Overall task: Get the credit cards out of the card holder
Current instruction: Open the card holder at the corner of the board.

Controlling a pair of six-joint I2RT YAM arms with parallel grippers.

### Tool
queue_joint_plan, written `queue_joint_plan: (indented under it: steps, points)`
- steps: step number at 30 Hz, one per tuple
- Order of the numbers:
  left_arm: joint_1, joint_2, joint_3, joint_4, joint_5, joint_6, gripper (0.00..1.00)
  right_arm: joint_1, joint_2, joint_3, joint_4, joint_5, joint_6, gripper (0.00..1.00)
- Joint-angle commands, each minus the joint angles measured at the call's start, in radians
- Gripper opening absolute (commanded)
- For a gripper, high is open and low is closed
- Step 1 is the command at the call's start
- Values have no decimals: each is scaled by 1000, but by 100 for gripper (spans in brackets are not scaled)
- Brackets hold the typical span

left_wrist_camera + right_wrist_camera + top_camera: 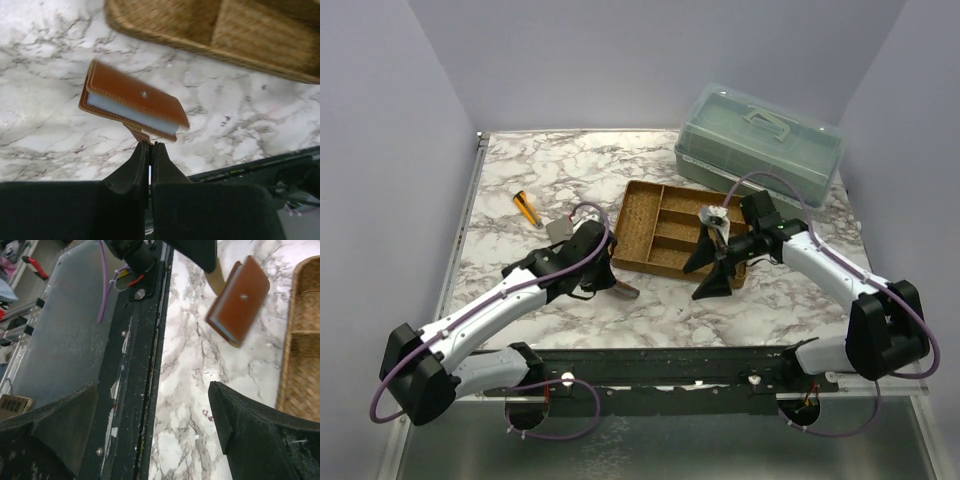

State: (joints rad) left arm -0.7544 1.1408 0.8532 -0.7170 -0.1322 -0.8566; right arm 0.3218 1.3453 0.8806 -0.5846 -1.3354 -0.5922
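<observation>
The card holder point(132, 102) is a closed reddish-brown leather wallet with a snap stud and a light-blue edge between its covers. It hangs tilted just above the marble. My left gripper point(149, 144) is shut on its snap tab point(136, 133). From above, the holder point(624, 291) shows at the tip of the left gripper point(610, 282), in front of the woven tray. In the right wrist view the holder point(239, 302) hangs ahead of my right gripper point(152, 387), which is open, holds nothing, and shows below it. The credit cards are hidden.
A woven tray point(642, 215) with dividers sits mid-table, close behind the holder. A clear green lidded box point(760, 140) stands at the back right. An orange pen-like thing point(527, 208) and a small grey square point(560, 228) lie at the left. A black rail point(670, 365) runs along the near edge.
</observation>
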Motion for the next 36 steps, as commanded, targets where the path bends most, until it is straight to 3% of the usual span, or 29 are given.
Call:
queue_joint_plan:
  steps: [1, 8, 15, 20, 28, 36]
  points:
    - [-1, -104, -5, 167, 112, 97, 0, 98, 63, 63, 79, 75, 49, 100]
    - [1, -123, -63, 285, 190, 82, 0, 255, 139, 143, 206, 269, 136, 100]
    - [0, -189, -139, 310, 280, 130, 0, 340, 220, 114, 267, 237, 188, 100]
    - [0, -253, -203, 172, 252, 48, 0, 350, 216, 63, 319, 242, 214, 100]
    - [0, -332, -345, 72, 341, -277, 0, 385, 269, 93, 311, 289, 185, 97]
    - [0, -300, -342, -72, 308, -326, 0, 440, 302, 131, 342, 449, 217, 96]
